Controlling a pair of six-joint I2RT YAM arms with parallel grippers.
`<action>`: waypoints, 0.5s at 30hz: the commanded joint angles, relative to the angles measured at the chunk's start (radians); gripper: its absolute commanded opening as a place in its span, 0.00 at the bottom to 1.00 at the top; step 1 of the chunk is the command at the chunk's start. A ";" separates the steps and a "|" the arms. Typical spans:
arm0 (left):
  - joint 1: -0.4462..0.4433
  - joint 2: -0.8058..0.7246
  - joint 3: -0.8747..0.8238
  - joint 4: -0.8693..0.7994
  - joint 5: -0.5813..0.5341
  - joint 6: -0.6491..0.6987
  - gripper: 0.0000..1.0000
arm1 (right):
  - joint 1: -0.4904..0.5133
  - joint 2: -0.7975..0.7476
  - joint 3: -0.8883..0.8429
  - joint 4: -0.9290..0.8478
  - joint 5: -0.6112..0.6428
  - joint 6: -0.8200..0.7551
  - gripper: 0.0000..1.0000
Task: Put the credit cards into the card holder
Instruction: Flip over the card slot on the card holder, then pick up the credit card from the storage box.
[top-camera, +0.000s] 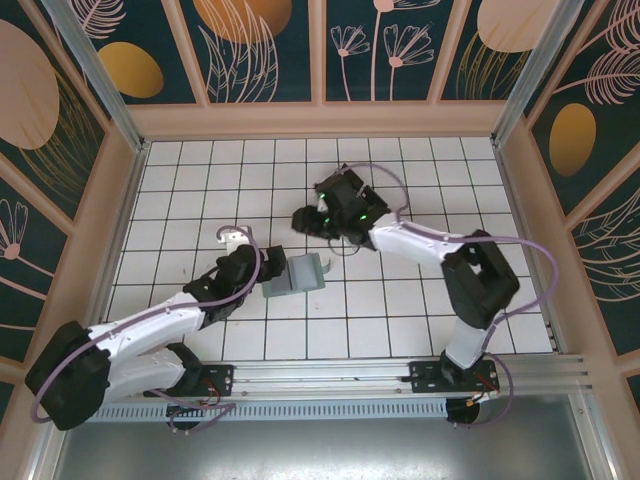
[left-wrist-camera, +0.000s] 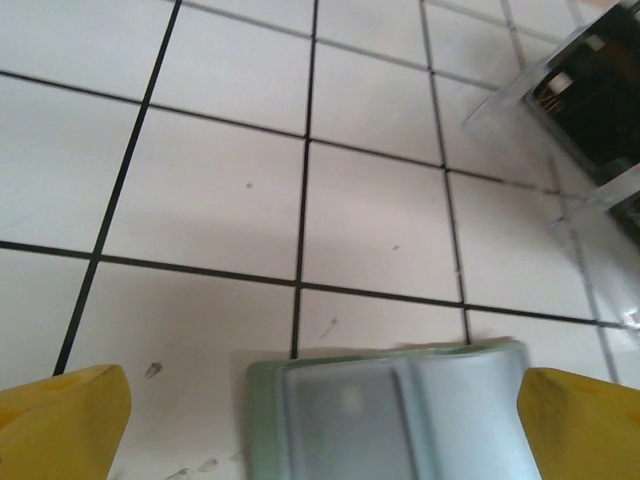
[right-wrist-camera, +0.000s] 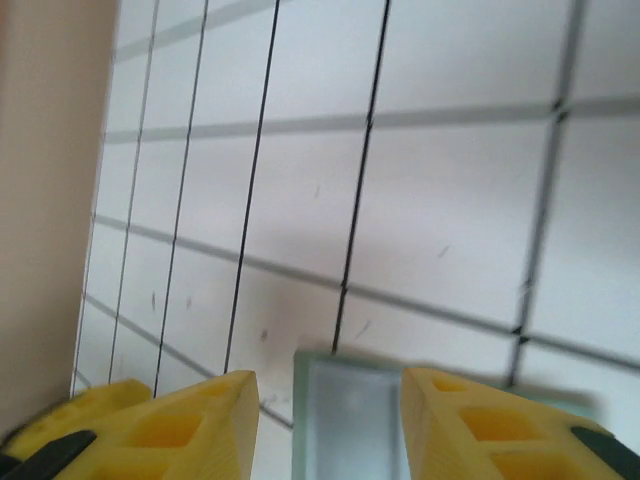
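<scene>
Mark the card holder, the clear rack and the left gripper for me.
card holder (top-camera: 292, 276): top external view, middle of its grey-green face.
clear rack (left-wrist-camera: 585, 115): left wrist view, its dark slotted middle.
left gripper (left-wrist-camera: 320, 410): left wrist view, midway between its open yellow fingertips.

We see a white tiled table (top-camera: 420, 300) with black lines, closed in by beige walls (top-camera: 320, 118) with dark flower panels (top-camera: 260, 40). A clear plastic rack (top-camera: 233, 237) stands at twelve o'clock from the table's middle, and a metal rail (top-camera: 350, 375) lies at six o'clock
</scene>
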 joint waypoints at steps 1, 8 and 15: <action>0.031 0.037 0.062 -0.028 0.063 0.051 0.99 | -0.078 -0.036 0.040 -0.152 0.107 -0.132 0.42; 0.094 0.101 0.112 -0.031 0.122 0.060 0.99 | -0.183 0.036 0.160 -0.325 0.235 -0.329 0.39; 0.137 0.182 0.159 -0.034 0.164 0.054 0.99 | -0.207 0.106 0.192 -0.372 0.312 -0.430 0.36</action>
